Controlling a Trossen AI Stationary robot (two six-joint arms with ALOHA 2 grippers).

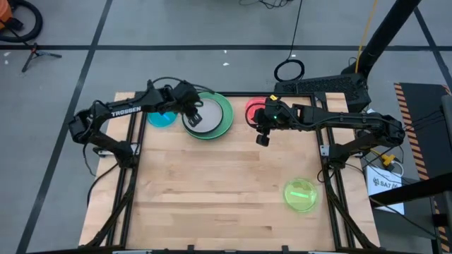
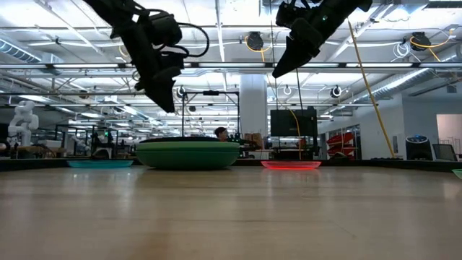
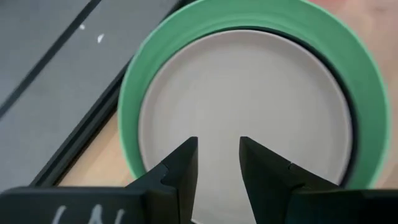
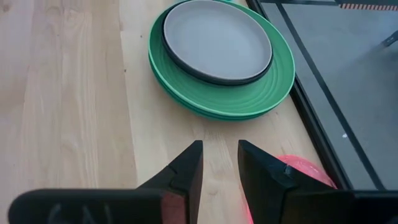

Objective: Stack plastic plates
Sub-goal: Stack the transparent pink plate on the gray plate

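Observation:
A stack at the table's far edge has a grey plate (image 1: 205, 113) (image 3: 249, 106) on top of a black-rimmed plate and green plates (image 1: 224, 116) (image 2: 188, 154) (image 4: 273, 81). A blue plate (image 1: 161, 118) (image 2: 99, 164) lies to its left and a pink plate (image 1: 254, 111) (image 2: 291, 165) (image 4: 301, 171) to its right. A yellow-green plate (image 1: 301, 195) lies near the right edge. My left gripper (image 1: 194, 118) (image 2: 166, 101) (image 3: 218, 158) hovers open and empty above the grey plate. My right gripper (image 1: 260, 128) (image 2: 284, 68) (image 4: 220, 163) hangs open and empty in the air beside the pink plate.
The black frame rail (image 1: 240, 94) runs along the table's far edge, just behind the plates. Bare wood (image 1: 212, 183) stretches across the middle and near part of the table. A person's head (image 2: 221, 133) shows far off in the room behind the stack.

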